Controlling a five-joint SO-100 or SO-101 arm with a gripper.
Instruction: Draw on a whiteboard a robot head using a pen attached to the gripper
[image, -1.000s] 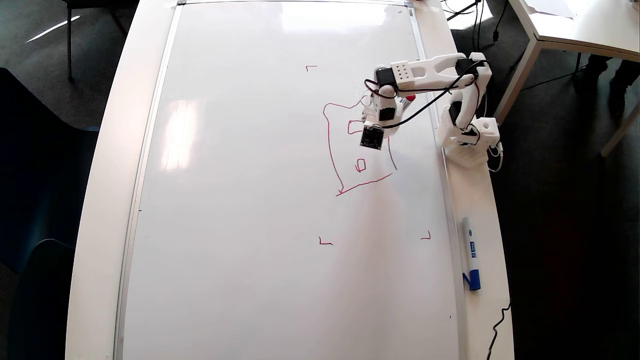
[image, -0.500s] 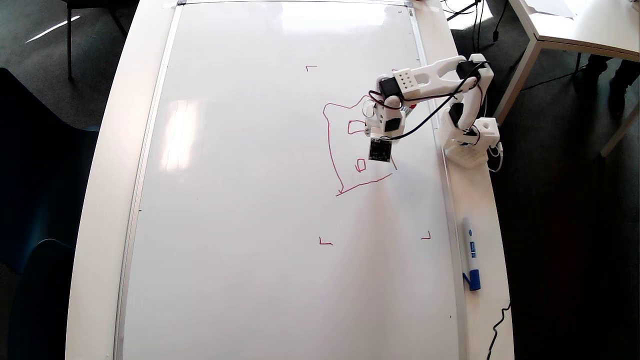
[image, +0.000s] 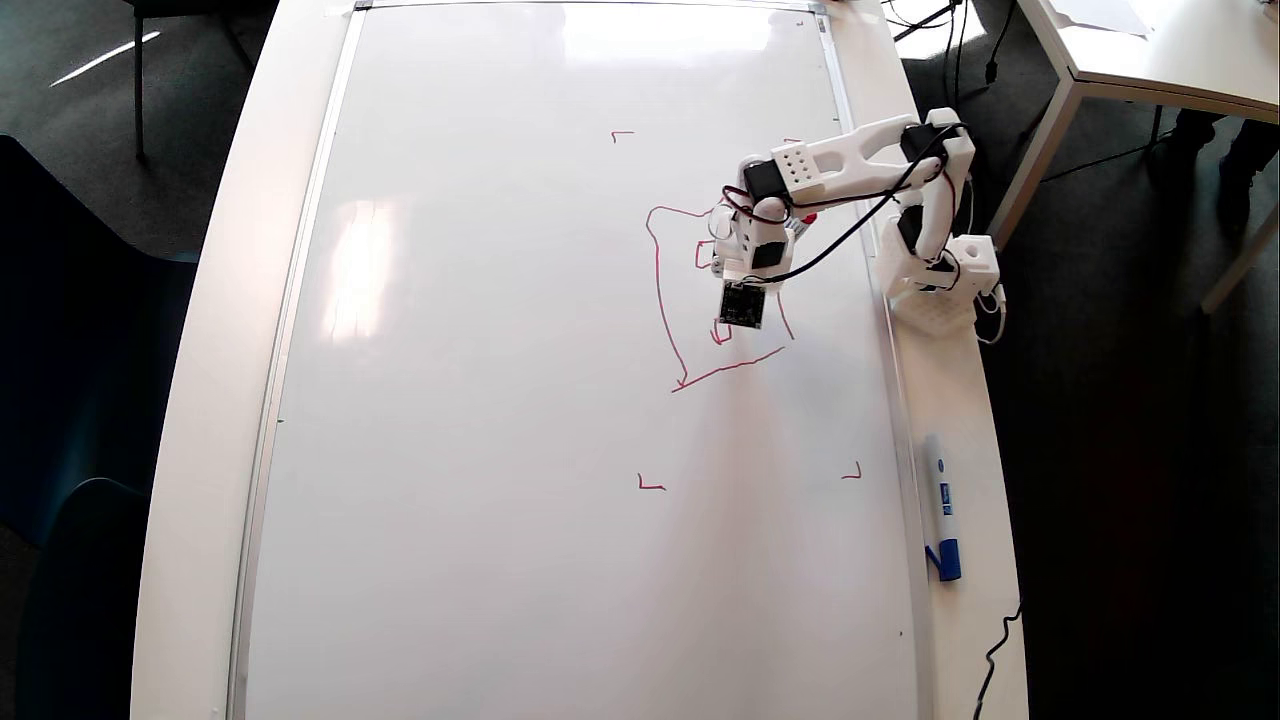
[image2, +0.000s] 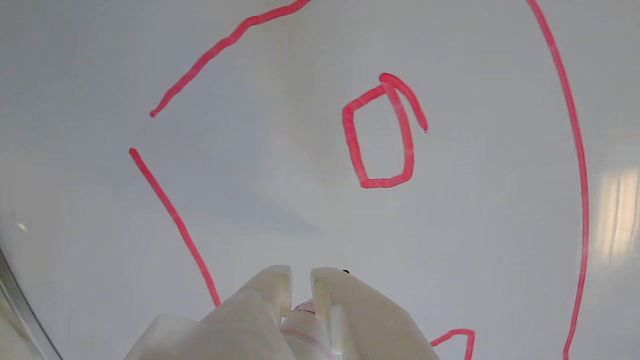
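while pinching pen near tabletop's right edge, hand risks slip or uneven pressure: broken, wobbly robot head lines on whiteboard.

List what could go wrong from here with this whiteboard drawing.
1. The gripper holds the pen in a narrow pinch; it may tilt or slip, making lines wobble.
2. The robot head outline has an open gap at one corner, so it may stay unclosed.
3. The arm's dangling cable could smear wet ink on the whiteboard.
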